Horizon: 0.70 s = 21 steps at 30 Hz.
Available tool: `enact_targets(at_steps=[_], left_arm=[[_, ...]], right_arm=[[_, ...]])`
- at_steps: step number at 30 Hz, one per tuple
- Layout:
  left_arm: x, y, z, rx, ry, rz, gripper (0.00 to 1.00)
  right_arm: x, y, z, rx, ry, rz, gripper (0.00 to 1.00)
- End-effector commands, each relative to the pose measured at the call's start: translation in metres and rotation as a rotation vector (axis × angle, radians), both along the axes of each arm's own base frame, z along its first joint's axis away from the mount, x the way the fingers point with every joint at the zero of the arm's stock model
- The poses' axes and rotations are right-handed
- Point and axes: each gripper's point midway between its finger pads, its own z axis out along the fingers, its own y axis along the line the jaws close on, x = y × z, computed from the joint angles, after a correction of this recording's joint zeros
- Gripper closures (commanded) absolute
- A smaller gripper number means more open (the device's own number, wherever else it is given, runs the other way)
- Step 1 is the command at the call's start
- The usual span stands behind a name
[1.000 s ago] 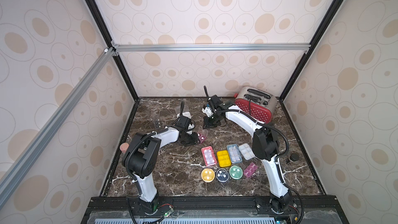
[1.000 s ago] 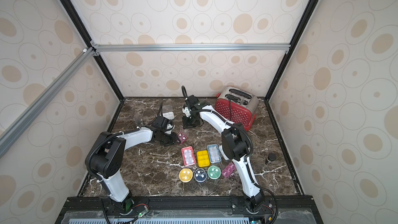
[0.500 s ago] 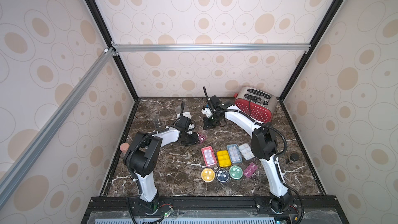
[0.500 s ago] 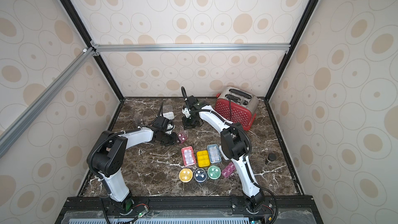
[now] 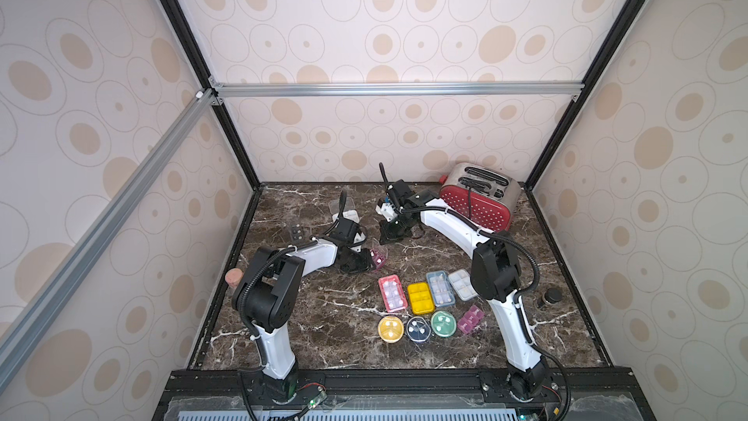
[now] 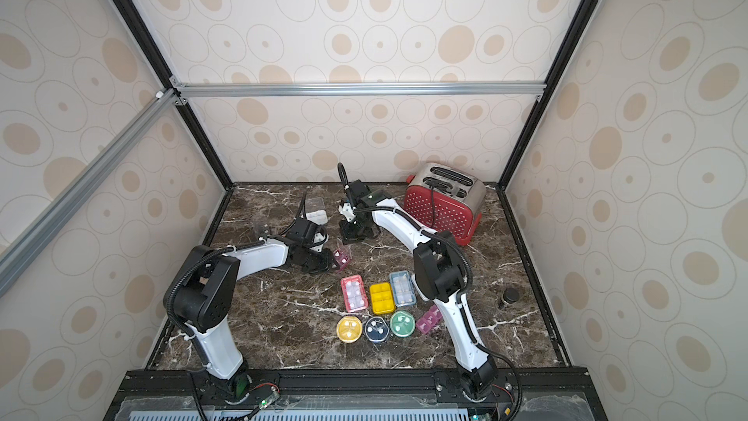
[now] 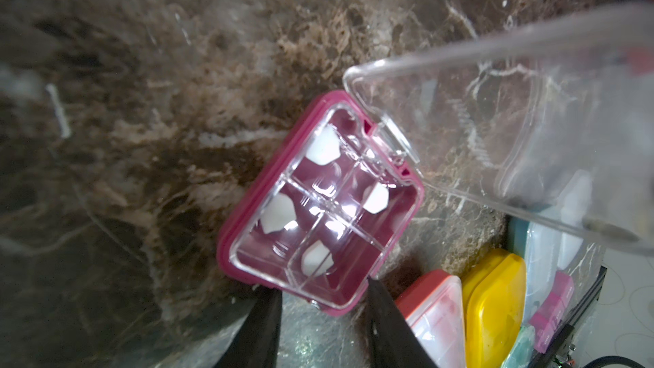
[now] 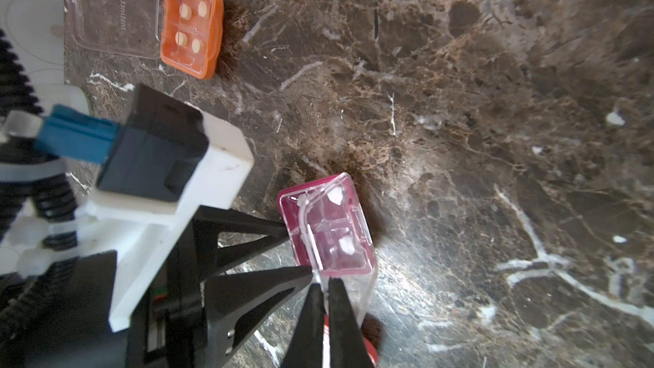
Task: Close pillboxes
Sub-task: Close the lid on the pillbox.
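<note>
I have the magenta box (image 7: pixel 318 207) on the marble between both grippers. My left gripper (image 7: pixel 322 299) pinches it across its near corner, one fingertip against each wall, so the fingers bracket only a small part of it. My right gripper (image 8: pixel 324 286) is closed on the free edge of the clear lid (image 7: pixel 495 118), which stands open and rises away from the box beyond the left fingertips. Four white pills sit uncovered, one to a compartment.

My worry is the left hold. A corner pinch resists twisting poorly, so as the right fingers swing the lid over, I judge the box could pivot out from between the left fingers or tip and spill pills. The lid is thin and slick. Pulled off the hinge's arc, it may slide out of the right fingertips or strain the hinge. The right fingertips sit well higher than the left fingers, so bringing the lid down risks the grippers knocking together. With fingers on its rim, the lid may also rest on them instead of snapping shut.

Behind the left gripper, well away from either set of fingertips, an orange box (image 8: pixel 191 26) lies open with its lid flat. Off to the side of the left fingers, the closed boxes (image 5: pixel 421 297) sit near enough that a skidding box could hit them.
</note>
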Motion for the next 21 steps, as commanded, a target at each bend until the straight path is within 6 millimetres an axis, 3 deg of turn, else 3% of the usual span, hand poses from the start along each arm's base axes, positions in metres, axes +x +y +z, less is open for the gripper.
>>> enact_targets(at_steps=[1, 13, 21], left_arm=[[0.014, -0.007, 0.014, -0.033, -0.042, 0.000, 0.60], [0.011, -0.006, 0.022, -0.039, -0.057, 0.002, 0.60], [-0.013, 0.007, 0.039, -0.019, -0.069, -0.003, 0.57]], right_arm=[[-0.016, 0.015, -0.010, -0.006, 0.031, 0.053, 0.92], [-0.031, 0.029, -0.029, -0.013, 0.068, 0.066, 0.92], [-0.028, 0.029, -0.028, -0.017, 0.059, 0.044, 0.88]])
